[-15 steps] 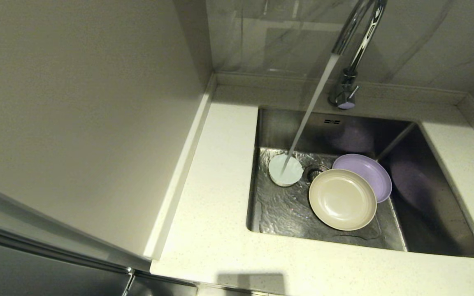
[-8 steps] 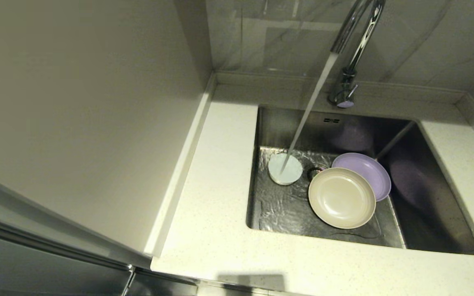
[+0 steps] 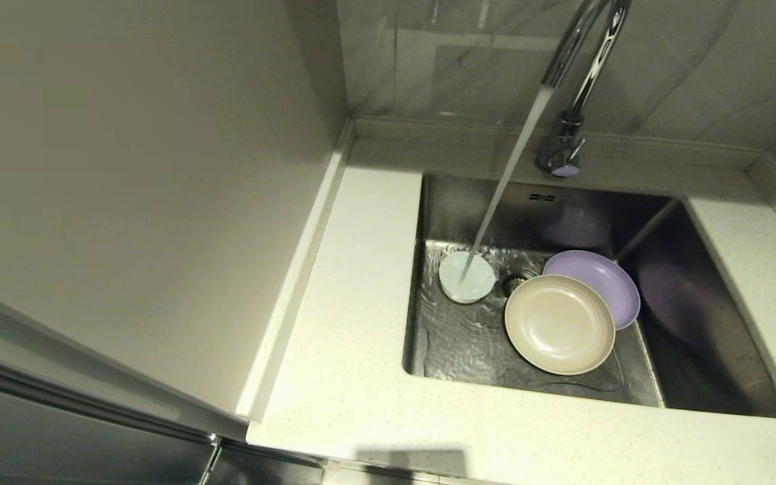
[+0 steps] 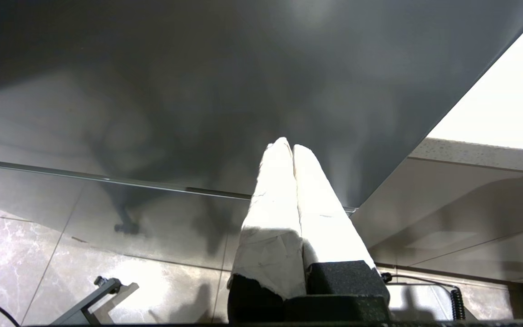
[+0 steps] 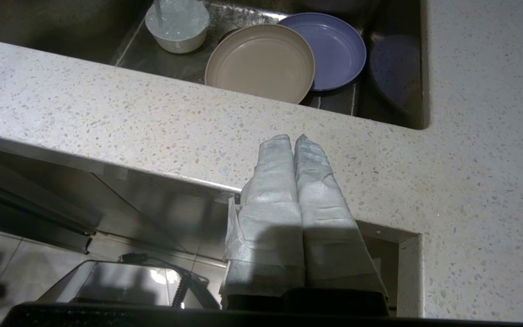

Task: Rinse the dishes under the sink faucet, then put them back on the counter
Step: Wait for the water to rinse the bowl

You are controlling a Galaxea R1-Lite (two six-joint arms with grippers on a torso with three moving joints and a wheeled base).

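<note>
Water streams from the chrome faucet (image 3: 580, 60) into the small white bowl (image 3: 467, 277), which stands on the floor of the steel sink (image 3: 691, 323). Beside it the beige plate (image 3: 559, 325) lies partly over the lilac plate (image 3: 607, 279). All three dishes also show in the right wrist view: bowl (image 5: 177, 22), beige plate (image 5: 260, 62), lilac plate (image 5: 336, 50). My right gripper (image 5: 293, 138) is shut and empty, low in front of the counter (image 5: 152, 122) edge. My left gripper (image 4: 288, 144) is shut and empty, down by a grey cabinet front. Neither arm appears in the head view.
The speckled counter (image 3: 354, 377) wraps the sink on the left, front and right. A tall pale cabinet side (image 3: 125, 202) walls off the left. The drain strainer (image 3: 513, 279) sits between bowl and plates. Grey marbled tile (image 3: 469, 60) stands behind the faucet.
The dishes stay where they were and the water keeps running into the bowl. The head view has shifted very slightly.
</note>
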